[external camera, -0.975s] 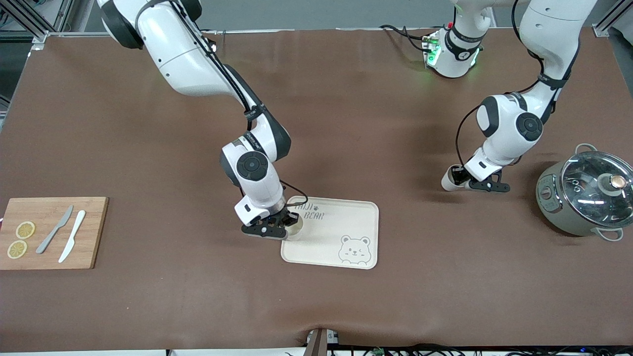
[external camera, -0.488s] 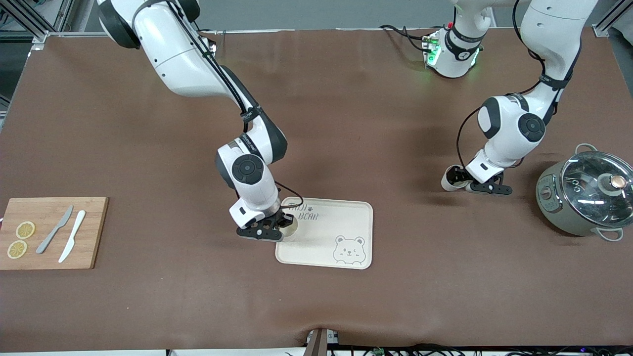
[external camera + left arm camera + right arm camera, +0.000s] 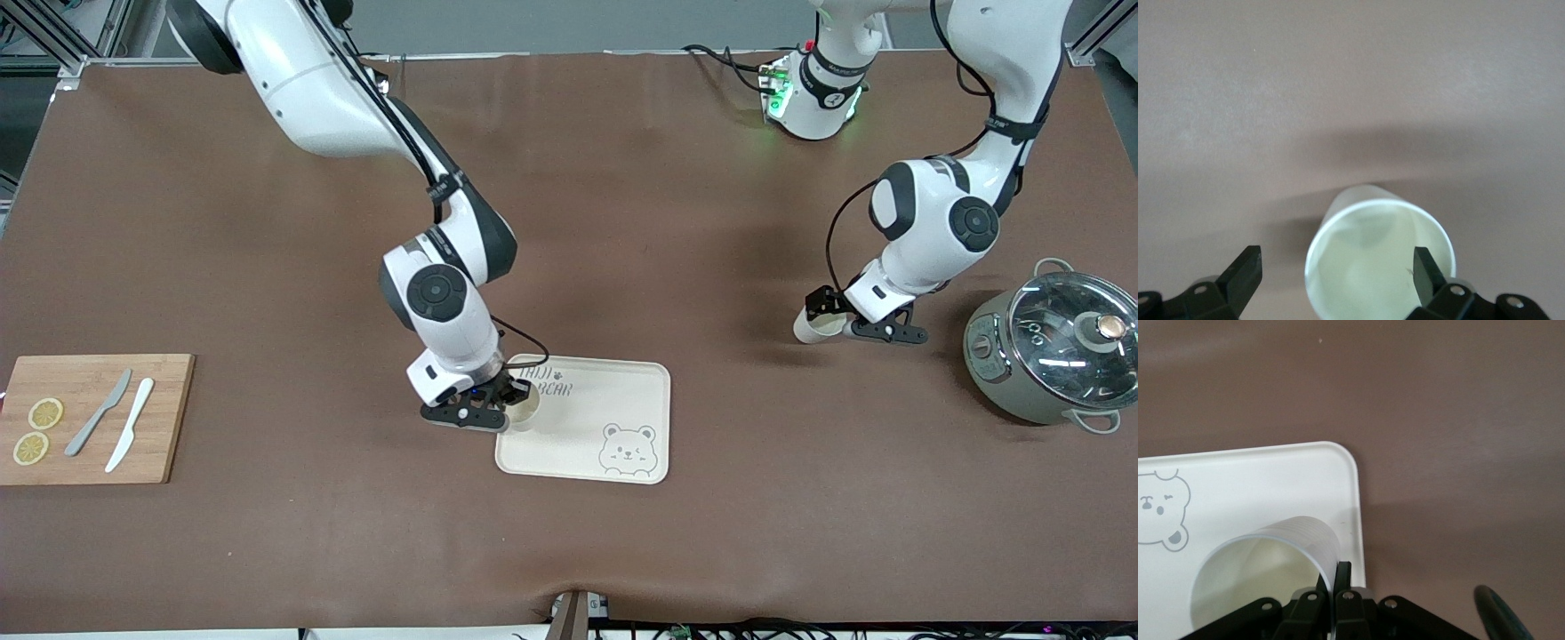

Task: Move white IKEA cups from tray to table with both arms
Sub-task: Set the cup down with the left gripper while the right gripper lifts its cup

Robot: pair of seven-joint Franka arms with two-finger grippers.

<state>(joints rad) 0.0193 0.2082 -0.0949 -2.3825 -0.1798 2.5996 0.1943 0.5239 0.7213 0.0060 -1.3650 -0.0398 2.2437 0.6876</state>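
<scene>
One white cup is held up over a corner of the cream bear tray, at the tray's end toward the right arm. My right gripper is shut on this cup's wall. In the right wrist view the fingers pinch the rim of the cup over the tray. The second white cup stands on the brown table toward the left arm's end. My left gripper is open at it. In the left wrist view one finger is inside the cup and the other is outside.
A grey pot with a glass lid stands close to the left gripper, at the left arm's end. A wooden board with two knives and lemon slices lies at the right arm's end.
The right gripper with its cup shifted toward the right arm's end, and the tray slid the same way. The left wrist rose a little; its cup stayed in place.
</scene>
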